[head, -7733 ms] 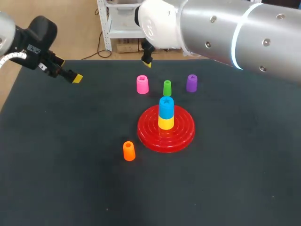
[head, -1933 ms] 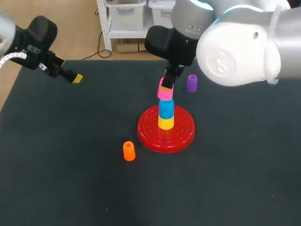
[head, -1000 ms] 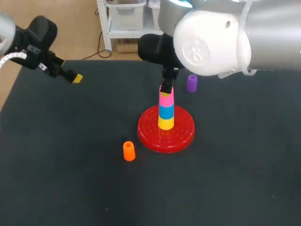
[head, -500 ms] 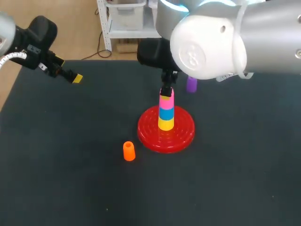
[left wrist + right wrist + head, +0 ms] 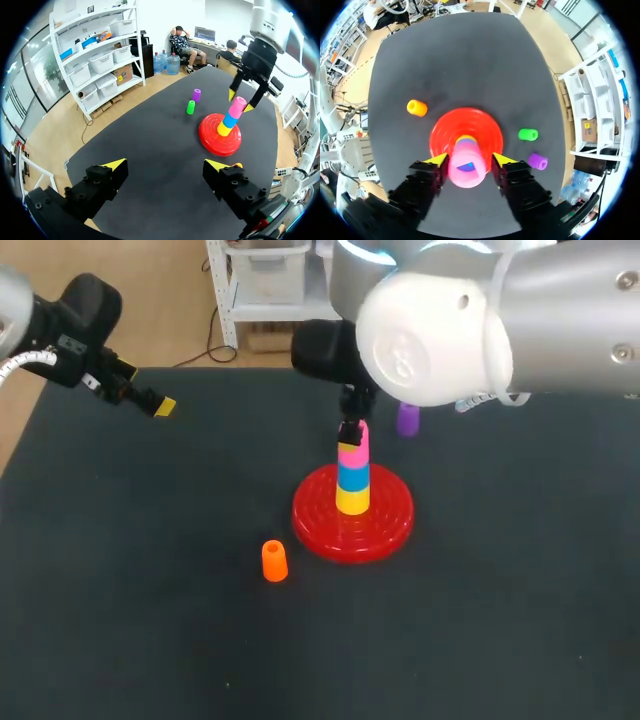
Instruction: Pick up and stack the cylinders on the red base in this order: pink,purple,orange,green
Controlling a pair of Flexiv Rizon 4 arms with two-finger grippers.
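- Head view: the pink cylinder [image 5: 351, 453] sits on top of a blue cylinder [image 5: 351, 478] and a yellow cylinder [image 5: 351, 502] at the middle of the red base [image 5: 320, 530], just right of the frame's centre. You can count the first item of the order as stacked.
- Your right tool [image 5: 469, 161] hangs directly over that stack. In the right wrist view its fingers stand on either side of the pink cylinder. In the left wrist view they look spread a little wider than it, so I judge the piece released, with the tool narrowly parted and holding nothing.
- Your left tool [image 5: 166, 165] sits at the upper left of the head view, over the far corner of the desk [image 5: 120, 620], spread wide and empty.
- Three pieces are left. The purple cylinder [image 5: 538, 161] is next in order; it is on the desk beyond the base, partly hidden behind your right arm in the head view.
- The green cylinder [image 5: 528, 134] is near the purple one and is hidden in the head view.
- The orange cylinder [image 5: 273, 561] stands alone on the desk, to the lower left of the base.
- By my reckoning you are about a quarter through.
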